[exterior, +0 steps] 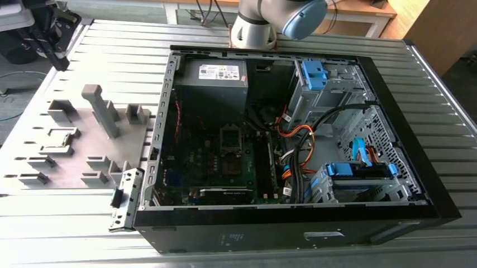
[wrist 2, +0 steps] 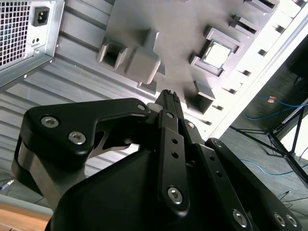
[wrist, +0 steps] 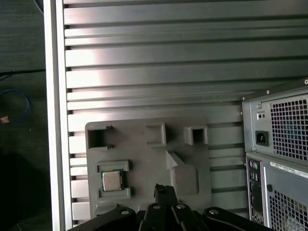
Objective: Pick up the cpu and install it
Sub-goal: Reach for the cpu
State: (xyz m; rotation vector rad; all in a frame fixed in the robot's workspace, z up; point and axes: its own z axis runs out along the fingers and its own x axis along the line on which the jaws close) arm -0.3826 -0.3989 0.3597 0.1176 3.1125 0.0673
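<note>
The cpu (wrist: 111,180) is seen lying flat in a small square frame on the grey holder plate (wrist: 139,166), with its shiny top facing up. The plate is laid on the ribbed metal table (wrist: 144,62), beside the open computer case (exterior: 261,237).

The gripper (wrist 2: 168,95) is held up above the plate, near a tall grey block (wrist: 183,178) and apart from the cpu. Its jaws are closed together and nothing is held between them. Much of the gripper is cut off by the picture edge in both wrist views. In the exterior view it is seen in the top corner on the exterior view's left.

In that view the cpu is too small to be made out. The inside of the case is dark, but its parts are easy to tell apart.
</note>
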